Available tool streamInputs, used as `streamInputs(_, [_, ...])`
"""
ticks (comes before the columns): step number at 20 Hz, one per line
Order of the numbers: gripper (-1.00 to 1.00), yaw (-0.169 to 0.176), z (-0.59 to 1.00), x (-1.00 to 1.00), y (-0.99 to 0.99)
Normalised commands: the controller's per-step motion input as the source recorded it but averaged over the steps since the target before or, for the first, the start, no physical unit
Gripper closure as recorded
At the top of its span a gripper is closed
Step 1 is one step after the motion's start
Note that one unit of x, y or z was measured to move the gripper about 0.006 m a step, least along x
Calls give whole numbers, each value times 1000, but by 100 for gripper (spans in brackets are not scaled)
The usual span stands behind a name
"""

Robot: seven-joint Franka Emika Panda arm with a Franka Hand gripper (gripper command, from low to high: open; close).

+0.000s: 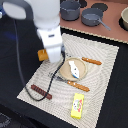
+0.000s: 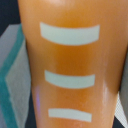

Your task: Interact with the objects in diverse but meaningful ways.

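Wrist view is filling almost edge to edge with the orange bread loaf (image 2: 70, 65), its pale score marks running across it, so close that the end effector's fingers are showing only at the left and right edges. Exterior view is showing the white arm reaching down over the far corner of the striped mat (image 1: 102, 75) on the dark worktop (image 1: 112, 107), with the end effector (image 1: 51, 56) sitting right at the loaf (image 1: 43, 55), which is peeking out on the exterior view's left of the arm. The fingers are clenched on the loaf. The step in hand is looking like a grasp or a lift of the loaf; doing it well is likely calling for a squeeze across the narrow sides, centred along its length, and a straight rise clear of the plate (image 1: 64, 75) just beside it. Elsewhere on the mat, the fish (image 1: 74, 69) is lying on the plate, the yellow carton (image 1: 77, 105) is resting at the near edge, and the sausage (image 1: 41, 91) is lying near the corner at the exterior view's left. Blur is softening the cutlery.
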Motion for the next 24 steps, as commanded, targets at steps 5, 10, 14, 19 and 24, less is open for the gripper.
streamInputs(5, [100,3,166,729,298])
streamInputs(10, [100,-12,15,837,0])
streamInputs(14, [100,-17,-63,708,-39])
streamInputs(19, [100,-11,-115,525,262])
streamInputs(24, [100,-6,-50,499,584])
